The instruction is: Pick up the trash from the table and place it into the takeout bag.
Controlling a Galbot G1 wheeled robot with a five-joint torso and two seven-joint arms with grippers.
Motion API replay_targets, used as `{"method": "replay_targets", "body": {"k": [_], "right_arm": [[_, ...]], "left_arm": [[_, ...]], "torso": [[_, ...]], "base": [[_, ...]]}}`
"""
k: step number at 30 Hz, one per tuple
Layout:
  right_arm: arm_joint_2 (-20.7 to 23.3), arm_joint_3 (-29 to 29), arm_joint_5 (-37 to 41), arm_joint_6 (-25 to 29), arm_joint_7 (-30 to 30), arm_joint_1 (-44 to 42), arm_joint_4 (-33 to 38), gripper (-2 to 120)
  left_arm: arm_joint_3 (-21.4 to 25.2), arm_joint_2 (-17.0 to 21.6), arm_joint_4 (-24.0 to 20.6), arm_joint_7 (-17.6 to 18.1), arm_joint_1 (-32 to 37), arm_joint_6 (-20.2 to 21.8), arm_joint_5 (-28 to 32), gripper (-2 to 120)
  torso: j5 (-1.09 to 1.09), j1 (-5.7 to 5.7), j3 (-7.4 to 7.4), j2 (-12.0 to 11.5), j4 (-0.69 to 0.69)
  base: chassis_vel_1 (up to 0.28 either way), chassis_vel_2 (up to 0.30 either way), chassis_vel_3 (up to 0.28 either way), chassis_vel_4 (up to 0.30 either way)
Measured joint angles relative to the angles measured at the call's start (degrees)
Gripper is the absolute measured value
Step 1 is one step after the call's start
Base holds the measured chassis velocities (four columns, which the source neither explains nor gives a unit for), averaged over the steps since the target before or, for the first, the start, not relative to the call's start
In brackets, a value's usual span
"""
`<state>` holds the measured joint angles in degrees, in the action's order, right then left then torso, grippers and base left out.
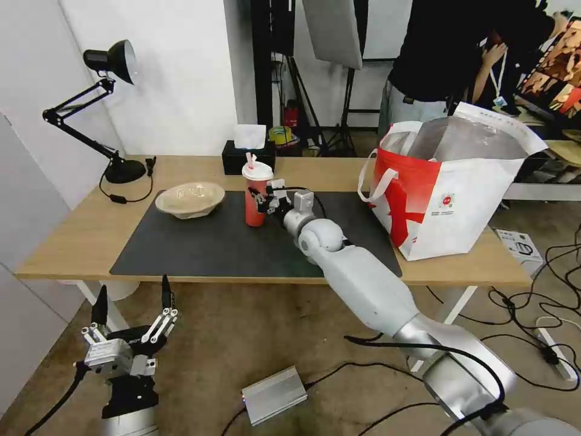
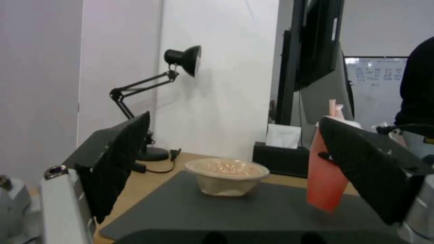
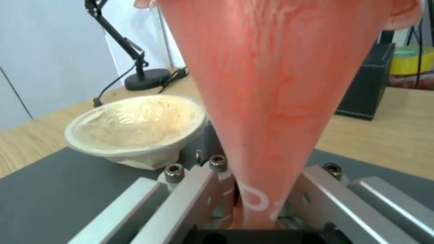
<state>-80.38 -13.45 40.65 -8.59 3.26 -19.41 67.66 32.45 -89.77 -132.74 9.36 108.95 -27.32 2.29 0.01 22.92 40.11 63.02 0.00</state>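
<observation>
A: Nearest the head camera is the left gripper [image 1: 134, 315], parked low in front of the table [image 1: 72, 242], fingers spread apart and holding nothing.

B: And the working one?

A: The right gripper [image 1: 264, 200] is reached across the dark mat [image 1: 200, 242] to the red cup [image 1: 256, 192]. In the right wrist view the cup's tapered body [image 3: 276, 101] sits between the metal jaws, which look closed around its middle, though I can't tell how firm the hold is.

B: Arm pose?

A: Stretched forward and up from low on the right, elbow over the table's front edge, wrist roughly level, approaching the cup from its right side.

B: How to do this step well?

A: I'd judge: keep the cup upright, squeeze gently since paper may buckle, lift clear before swinging. The takeout bag [image 1: 448, 200] stands open well right of the cup. The pulp bowl [image 1: 189, 198] lies left of the cup, apart from it, so it shouldn't get bumped.
</observation>
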Motion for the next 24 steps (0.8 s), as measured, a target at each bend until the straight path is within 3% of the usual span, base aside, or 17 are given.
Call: {"method": "replay_targets", "body": {"k": [14,24], "right_arm": [[6.3,1.1,2.3,-3.7,-2.7,-0.9,12.1,3],[13.1,2.1,7.7,-5.9,-3.7,-0.1,22.3,3]], "left_arm": [[-0.1,0.1,-0.7,0.0,0.1,0.0,-0.1,100],[-0.3,0.2,-1.0,0.0,-0.1,0.0,-0.1,100]], "torso": [[0.00,0.00,0.00,0.0,0.00],[0.00,0.00,0.00,0.0,0.00]], "base": [[0.000,0.000,0.000,0.000],[0.000,0.000,0.000,0.000]]}}
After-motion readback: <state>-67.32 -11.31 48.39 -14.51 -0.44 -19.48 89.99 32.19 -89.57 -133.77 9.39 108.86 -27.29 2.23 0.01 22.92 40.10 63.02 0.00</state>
